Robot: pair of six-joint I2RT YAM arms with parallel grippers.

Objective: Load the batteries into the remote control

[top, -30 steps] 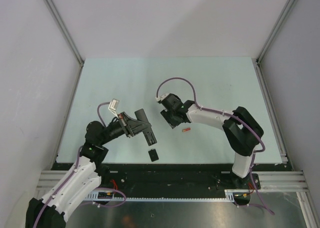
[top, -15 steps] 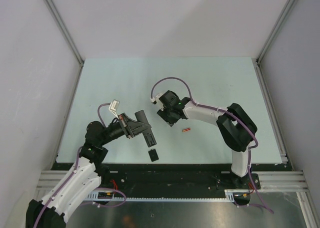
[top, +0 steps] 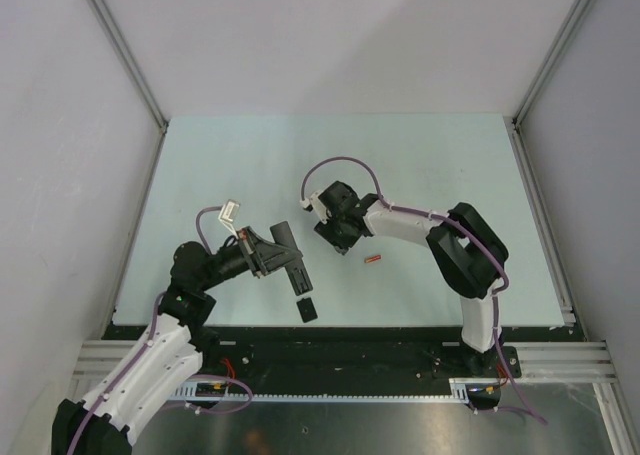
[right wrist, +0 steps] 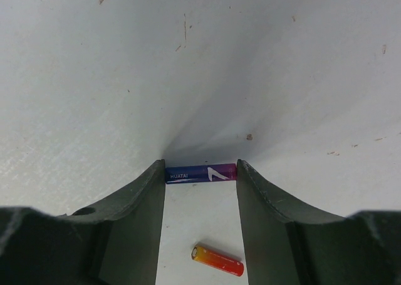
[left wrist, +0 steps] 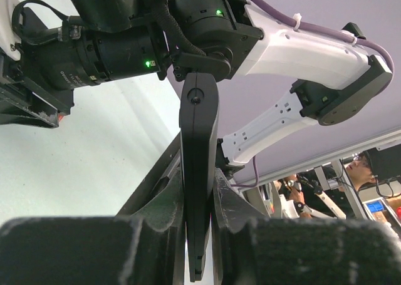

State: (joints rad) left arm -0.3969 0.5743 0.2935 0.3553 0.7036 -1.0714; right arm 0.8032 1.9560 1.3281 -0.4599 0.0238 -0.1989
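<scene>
The remote control [top: 291,254] is a slim black bar, and my left gripper [top: 268,256] is shut on it above the table's near left. In the left wrist view the remote control [left wrist: 199,141] stands upright, pinched between the fingers of my left gripper [left wrist: 200,225]. My right gripper [right wrist: 200,170] is shut on the dark blue-purple battery [right wrist: 200,173], gripping it end to end at the fingertips. In the top view my right gripper [top: 335,237] hangs just right of the remote's far end. The red-orange battery [right wrist: 217,260] lies loose on the table [top: 373,261].
A small black squarish cover piece [top: 307,309] lies near the table's front edge, below the remote. The right arm's white link [left wrist: 301,47] fills the space behind the remote in the left wrist view. Grey walls enclose the pale table [top: 440,155].
My right gripper has shifted a little to the left, closer to the remote's far end, still holding the blue-purple battery. The left arm and the red-orange battery have stayed put.
</scene>
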